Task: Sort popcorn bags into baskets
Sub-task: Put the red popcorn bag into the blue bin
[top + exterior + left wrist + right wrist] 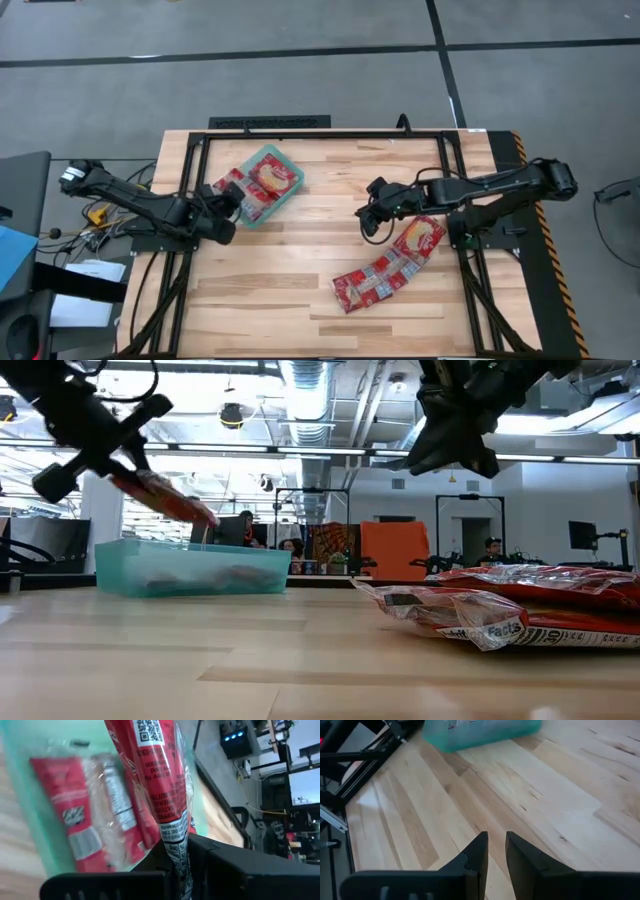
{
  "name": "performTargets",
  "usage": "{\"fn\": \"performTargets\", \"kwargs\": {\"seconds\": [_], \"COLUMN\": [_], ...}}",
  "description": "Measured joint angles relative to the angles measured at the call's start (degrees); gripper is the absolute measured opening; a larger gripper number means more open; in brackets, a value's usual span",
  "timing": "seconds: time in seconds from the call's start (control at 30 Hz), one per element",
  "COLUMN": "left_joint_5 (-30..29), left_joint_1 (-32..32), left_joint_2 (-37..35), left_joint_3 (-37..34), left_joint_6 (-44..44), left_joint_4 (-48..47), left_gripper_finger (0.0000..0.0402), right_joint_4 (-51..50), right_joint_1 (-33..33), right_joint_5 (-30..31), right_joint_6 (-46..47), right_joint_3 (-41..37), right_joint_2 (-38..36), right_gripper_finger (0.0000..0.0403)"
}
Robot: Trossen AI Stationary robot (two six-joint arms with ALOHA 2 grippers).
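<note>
Left end effector clamped on a popcorn bag, tilted over the teal basket; released off-centre, it may slide over the rim. Right end effector, slightly apart and empty, hovers above the bench.

glossy red popcorn bags: about six, count uncertain – three or so lower right, rest at tray upper left | teal plastic rectangular tray: one | dark arms: two
</note>
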Motion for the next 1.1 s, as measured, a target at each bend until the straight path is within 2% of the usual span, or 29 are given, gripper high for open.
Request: {"fn": "performTargets", "kwargs": {"seconds": [0.13,0.2,0.43,0.53,0.87,1.1], "left_joint_5": [2.21,1.35,2.66,2.81,4.4,12.19], "left_joint_1": [-0.23,-0.23,0.62,0.78,5.26,6.42], "left_joint_2": [1.22,1.66,1.58,2.38,5.26,4.32], "left_joint_3": [-2.8,-3.28,-3.37,-3.37,-3.37,-3.37], "left_joint_6": [-1.91,-1.63,-0.76,-0.43,2.76,2.93], "left_joint_4": [1.43,1.48,1.2,1.79,3.85,-4.16], "left_gripper_finger": [0.0004,0.0004,0.0005,0.0017,0.0143,0.0216], "right_joint_4": [0.14,0.16,0.2,0.22,0.16,0.09], "right_joint_1": [-0.08,-0.05,-0.24,-0.4,-0.4,-0.4], "right_joint_5": [-0.02,-0.02,0.02,0.05,0.22,-0.07], "right_joint_6": [0.0,0.0,0.0,0.0,-0.04,-0.05], "right_joint_3": [0.0,-0.01,0.0,0.0,0.02,0.02], "right_joint_2": [-0.02,-0.02,-0.01,-0.01,0.0,-0.01], "right_gripper_finger": [0.0092,0.0092,0.0092,0.0092,0.0092,0.0092]}}
